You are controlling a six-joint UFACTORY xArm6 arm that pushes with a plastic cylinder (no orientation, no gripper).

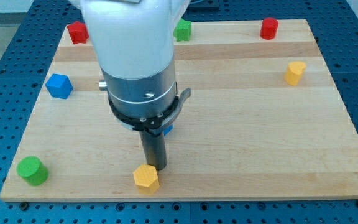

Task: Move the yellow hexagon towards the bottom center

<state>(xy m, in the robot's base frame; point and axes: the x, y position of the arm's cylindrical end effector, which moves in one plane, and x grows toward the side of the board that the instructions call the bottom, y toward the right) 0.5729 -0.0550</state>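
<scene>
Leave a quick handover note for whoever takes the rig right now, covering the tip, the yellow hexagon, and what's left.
My tip sits just above the yellow hexagon, at its top-right edge; contact cannot be confirmed.
The hexagon lies near the board's bottom edge, left of center.
Done: the hexagon is already low on the board.
Left: nudge it toward the view's right to reach bottom center.
A second yellow block sits at the right, untouched.

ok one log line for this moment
my tip | touching top edge of yellow hexagon | hexagon near board's bottom center | push nearly done
</scene>
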